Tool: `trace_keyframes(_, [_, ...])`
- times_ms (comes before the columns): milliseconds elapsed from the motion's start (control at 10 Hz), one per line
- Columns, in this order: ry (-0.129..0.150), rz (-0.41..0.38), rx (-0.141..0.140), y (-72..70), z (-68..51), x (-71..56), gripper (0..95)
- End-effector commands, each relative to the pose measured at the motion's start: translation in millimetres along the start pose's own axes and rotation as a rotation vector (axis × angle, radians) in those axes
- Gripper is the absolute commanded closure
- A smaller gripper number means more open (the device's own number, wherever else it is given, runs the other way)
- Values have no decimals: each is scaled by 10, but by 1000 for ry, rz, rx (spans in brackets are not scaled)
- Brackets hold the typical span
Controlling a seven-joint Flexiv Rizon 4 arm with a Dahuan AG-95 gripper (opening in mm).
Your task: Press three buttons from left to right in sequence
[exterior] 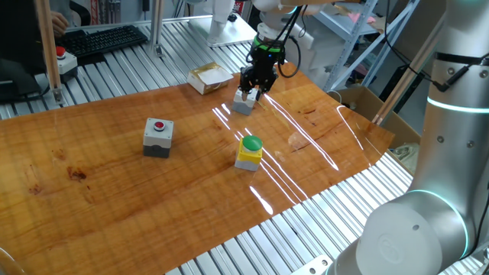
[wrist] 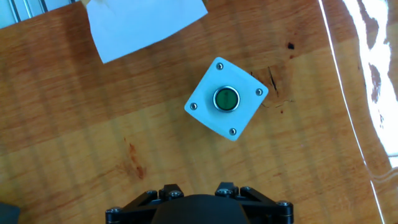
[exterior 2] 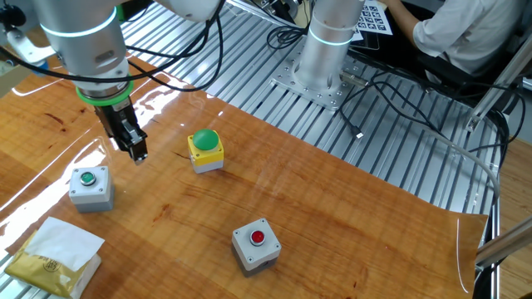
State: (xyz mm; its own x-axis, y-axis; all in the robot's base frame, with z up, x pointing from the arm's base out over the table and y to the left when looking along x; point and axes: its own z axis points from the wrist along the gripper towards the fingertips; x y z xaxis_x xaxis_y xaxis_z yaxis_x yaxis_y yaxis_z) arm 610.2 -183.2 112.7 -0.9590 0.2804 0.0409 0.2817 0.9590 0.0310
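Note:
Three button boxes stand on the wooden table (exterior: 92,191). The grey box with the red button (exterior: 158,137) is at the left, but at the lower middle in the other fixed view (exterior 2: 255,245). The yellow box with the large green dome (exterior: 250,151) is in the middle (exterior 2: 205,150). The grey box with the small green button (exterior: 244,102) is at the back (exterior 2: 91,187) and shows in the hand view (wrist: 226,98). My gripper (exterior: 251,92) (exterior 2: 138,154) hovers just above and beside this last box, not touching it. The hand view shows that the fingertips are apart.
A flat tan cardboard box with white paper (exterior: 208,76) lies behind the small-green-button box (exterior 2: 54,256). A red mushroom button on a pale box (exterior: 61,59) and a keyboard (exterior: 107,40) sit on the metal slats at the back left. A second robot base (exterior 2: 322,50) stands beyond the table.

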Motion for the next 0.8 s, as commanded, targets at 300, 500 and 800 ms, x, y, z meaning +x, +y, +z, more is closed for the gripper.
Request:
trace_keyframes(300, [-12, 89, 39, 44, 34, 307, 950])
trace_keyframes(500, [-13, 112, 36, 45, 52, 643, 950])
trace_keyframes(800, [-11, 121, 21, -8, 79, 1040, 950])
